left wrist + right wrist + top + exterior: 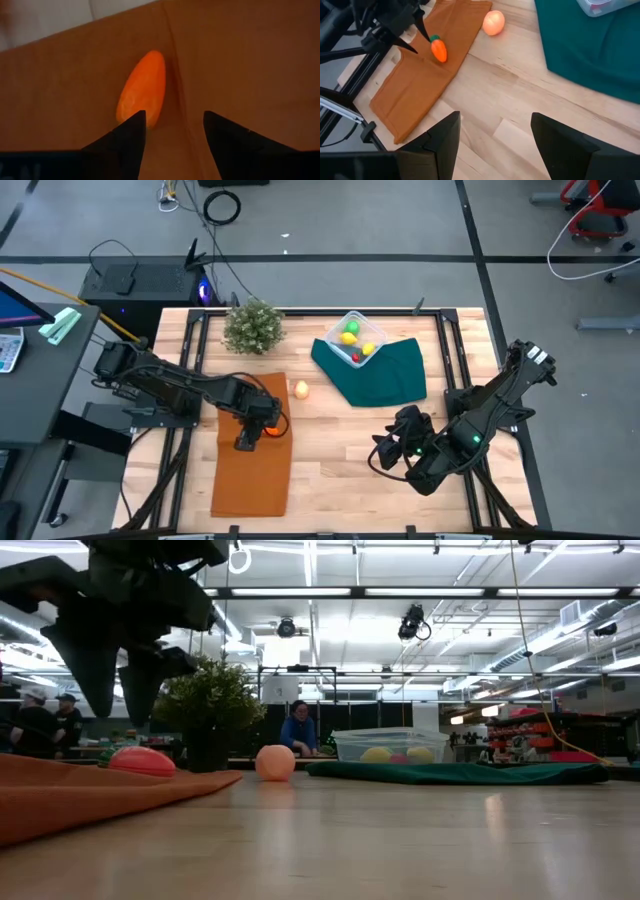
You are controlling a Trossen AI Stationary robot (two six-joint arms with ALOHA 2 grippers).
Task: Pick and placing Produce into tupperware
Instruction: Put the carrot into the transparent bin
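Your left gripper (pixel 170 125) hovers over the small orange toy carrot (pixel 141 90) on the rust-orange cloth (pixel 252 465) at the table's left — fingers parted, holding nothing, one tip beside it; the clear plastic tupperware (pixel 354 337) waits just right of centre on the dark green cloth (pixel 385 375); your right gripper (pixel 492 130) idles open.

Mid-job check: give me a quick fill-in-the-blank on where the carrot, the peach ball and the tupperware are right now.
1. The carrot lies on the ____ cloth, with the left gripper over it.
2. The tupperware sits on the ____ cloth.
3. The peach ball rests on the bare ____ between the two cloths.
4. The right gripper holds ____, its fingers apart.

Missing words: orange; dark green; table; nothing
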